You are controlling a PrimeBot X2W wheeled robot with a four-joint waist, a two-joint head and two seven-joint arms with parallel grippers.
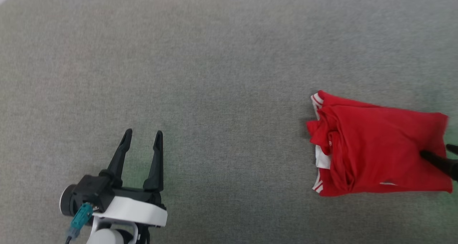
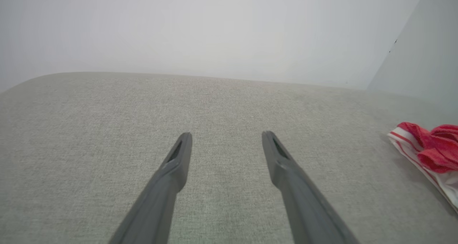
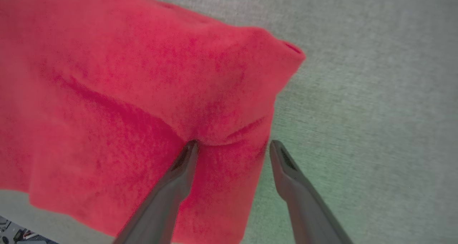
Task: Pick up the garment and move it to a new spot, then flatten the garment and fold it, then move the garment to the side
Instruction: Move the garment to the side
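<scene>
Right pincer (image 3: 232, 144) wide at garment (image 3: 125, 86) edge

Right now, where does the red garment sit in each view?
Head view: garment at the right side, lower middle.
Left wrist view: garment at the right edge, striped trim showing.
Right wrist view: garment across the left and centre.
Shared landmark: the grey cloth surface beneath it.

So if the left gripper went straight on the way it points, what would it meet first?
Nothing but the grey surface, it seems; the left gripper is open, and the garment lies off to its right.
</scene>
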